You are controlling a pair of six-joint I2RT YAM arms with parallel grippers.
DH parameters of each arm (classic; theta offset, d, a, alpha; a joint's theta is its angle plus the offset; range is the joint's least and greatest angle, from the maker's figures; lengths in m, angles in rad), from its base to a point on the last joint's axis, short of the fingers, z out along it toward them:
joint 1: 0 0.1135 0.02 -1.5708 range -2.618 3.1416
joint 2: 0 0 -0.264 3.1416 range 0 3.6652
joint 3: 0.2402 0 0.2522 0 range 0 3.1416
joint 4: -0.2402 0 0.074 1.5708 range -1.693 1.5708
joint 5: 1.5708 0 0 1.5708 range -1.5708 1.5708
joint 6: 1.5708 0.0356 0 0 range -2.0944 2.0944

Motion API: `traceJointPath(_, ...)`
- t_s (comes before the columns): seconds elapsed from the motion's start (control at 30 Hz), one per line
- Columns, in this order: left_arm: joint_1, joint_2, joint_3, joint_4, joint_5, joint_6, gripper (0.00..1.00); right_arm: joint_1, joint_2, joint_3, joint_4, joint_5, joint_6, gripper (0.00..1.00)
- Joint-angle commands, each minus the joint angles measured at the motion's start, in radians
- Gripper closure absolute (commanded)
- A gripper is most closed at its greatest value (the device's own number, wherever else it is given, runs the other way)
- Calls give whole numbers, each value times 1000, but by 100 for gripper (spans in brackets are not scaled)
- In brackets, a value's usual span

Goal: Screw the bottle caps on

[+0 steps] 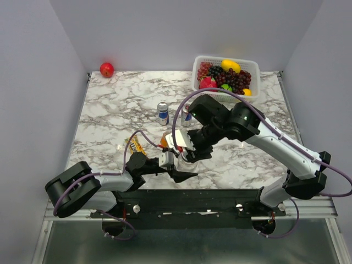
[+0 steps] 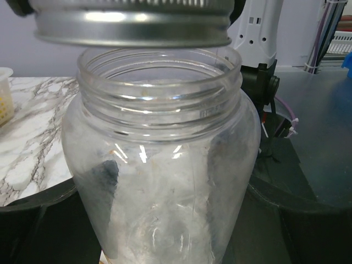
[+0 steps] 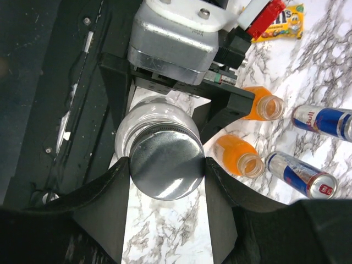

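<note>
A clear glass jar (image 2: 159, 165) is held up above the table, its mouth open. My left gripper (image 1: 175, 165) is shut on its body; its black fingers (image 3: 220, 110) flank the jar (image 3: 137, 124) in the right wrist view. My right gripper (image 3: 166, 170) is shut on the flat silver lid (image 3: 166, 168) by its rim. The lid (image 2: 132, 25) hovers just above the jar's threaded mouth with a thin gap, not seated. Two stubby orange bottles (image 3: 261, 104) (image 3: 239, 154) stand uncapped beside the jar. No small orange-gold caps are in view.
Two blue-and-silver drink cans (image 3: 322, 121) (image 3: 300, 173) lie next to the orange bottles. A yellow candy packet (image 1: 136, 144) lies left of the jar. A white basket (image 1: 250, 63) of fruit sits at the back right, a red apple (image 1: 106, 69) at the back left.
</note>
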Motion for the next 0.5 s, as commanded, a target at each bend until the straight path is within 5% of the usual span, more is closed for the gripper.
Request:
traceJointPath(0.0,-5,-10,-9,81,-23,54,100,9,-6,-30,-192,34,25,51)
traceJointPath(0.47,-5,-4,-12,71,-33,90,100,14,-11,-55,-193,5,51,48)
